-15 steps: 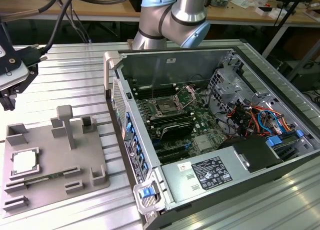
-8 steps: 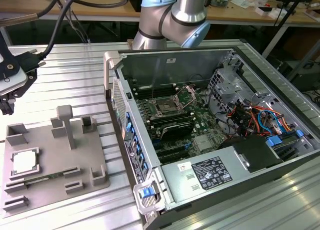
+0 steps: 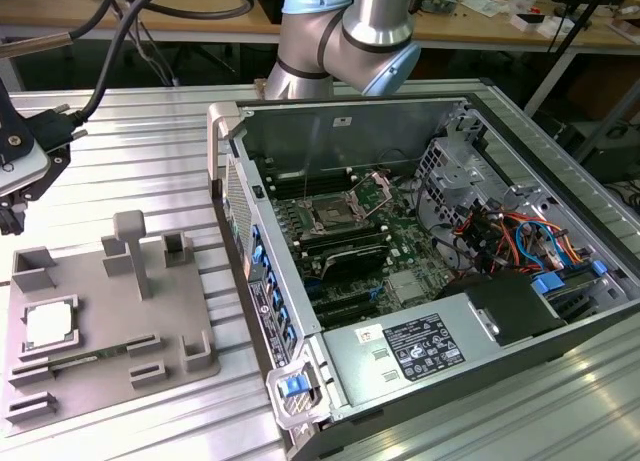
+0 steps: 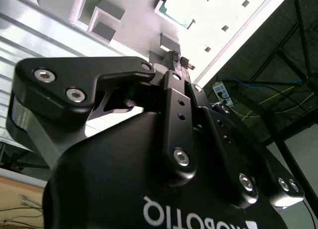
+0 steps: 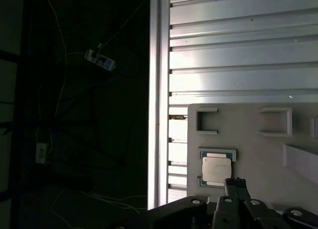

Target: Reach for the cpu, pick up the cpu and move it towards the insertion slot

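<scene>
Gripper (image 5: 237, 181) up close, empty fingers pressed together, we saw the cpu (image 5: 216, 169) on the grey tray (image 5: 248, 149), eight o'clock from the insertion slot (image 3: 330, 218)

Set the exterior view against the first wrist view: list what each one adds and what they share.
Exterior view adds: the open computer case with the insertion slot on its green motherboard. First wrist view adds: the gripper near the cpu, and a power strip on the dark floor beside the slatted table. Shared: the cpu resting in the grey tray on that table.
</scene>
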